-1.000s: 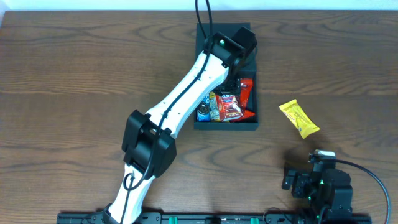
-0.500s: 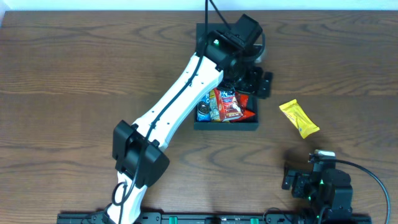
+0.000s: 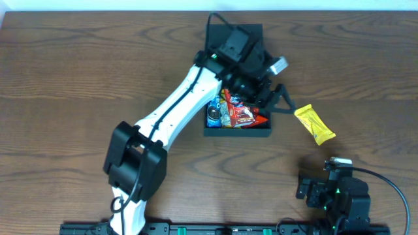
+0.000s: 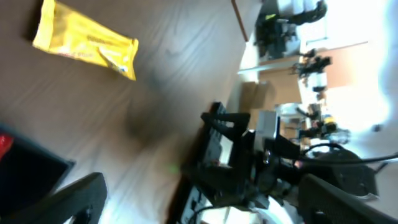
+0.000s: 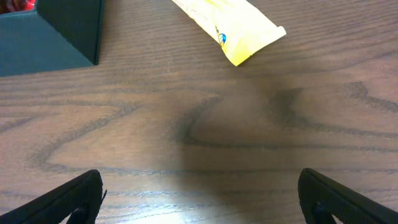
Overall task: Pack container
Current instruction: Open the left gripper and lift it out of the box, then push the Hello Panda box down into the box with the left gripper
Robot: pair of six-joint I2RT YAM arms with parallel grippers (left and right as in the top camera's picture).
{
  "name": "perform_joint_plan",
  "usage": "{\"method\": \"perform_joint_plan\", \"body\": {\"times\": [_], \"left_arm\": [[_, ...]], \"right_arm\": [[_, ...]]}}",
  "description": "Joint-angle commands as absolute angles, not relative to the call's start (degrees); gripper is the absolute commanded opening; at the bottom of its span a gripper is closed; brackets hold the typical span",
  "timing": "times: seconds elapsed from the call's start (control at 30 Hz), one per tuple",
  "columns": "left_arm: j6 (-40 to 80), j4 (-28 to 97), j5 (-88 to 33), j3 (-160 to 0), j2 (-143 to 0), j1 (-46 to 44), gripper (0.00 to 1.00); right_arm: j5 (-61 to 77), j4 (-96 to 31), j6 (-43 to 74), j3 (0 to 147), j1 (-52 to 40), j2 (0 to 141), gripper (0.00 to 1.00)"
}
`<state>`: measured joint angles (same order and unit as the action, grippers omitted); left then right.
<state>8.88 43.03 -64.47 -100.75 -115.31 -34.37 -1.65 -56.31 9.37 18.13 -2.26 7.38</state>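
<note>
Left gripper (image 3: 282, 98) has its fingers spread wide with nothing in them, hanging over the right edge of the container (image 3: 236, 132), just beside the yellow packet (image 3: 314, 124). Right gripper (image 5: 199, 186) is wide open and empty too, low over the table (image 3: 78, 78). The container sits mid-table, with snack packets (image 3: 238, 112) inside.

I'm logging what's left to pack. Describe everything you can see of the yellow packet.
The yellow packet is an oblong, crinkled wrapper with crimped ends and faint print. It lies flat and slanted on the wooden table, right of the container, apart from it. Nothing holds it; the open left gripper hovers close by.
</note>
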Motion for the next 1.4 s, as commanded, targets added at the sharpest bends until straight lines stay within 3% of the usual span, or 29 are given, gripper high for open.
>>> {"method": "perform_joint_plan", "body": {"times": [0.0,0.1,0.2,0.37,0.57,1.37], "left_arm": [[11.05,41.10,-68.90,-97.89,-111.85,-32.12,0.85],[12.49,38.70,-69.10,-95.26,-111.33,-30.89,0.57],[13.37,35.66,-69.06,-93.21,-111.31,-30.00,0.40],[13.37,30.48,-68.42,-90.28,-111.50,-29.15,0.38],[14.26,29.69,-66.35,-89.60,-113.56,-28.10,0.26],[21.39,22.04,-60.64,-81.58,-116.42,-24.80,0.17]], "right_arm": [[-1.48,-56.51,8.51,18.06,-1.96,7.14,0.99],[-1.48,-56.51,8.51,18.06,-1.96,7.14,0.99],[-1.48,-56.51,8.49,18.06,-1.96,7.14,0.99],[-1.48,-56.51,8.49,18.06,-1.96,7.14,0.99],[-1.48,-56.51,8.51,18.06,-1.96,7.14,0.99],[-1.48,-56.51,8.51,18.06,-1.96,7.14,0.99]]}}
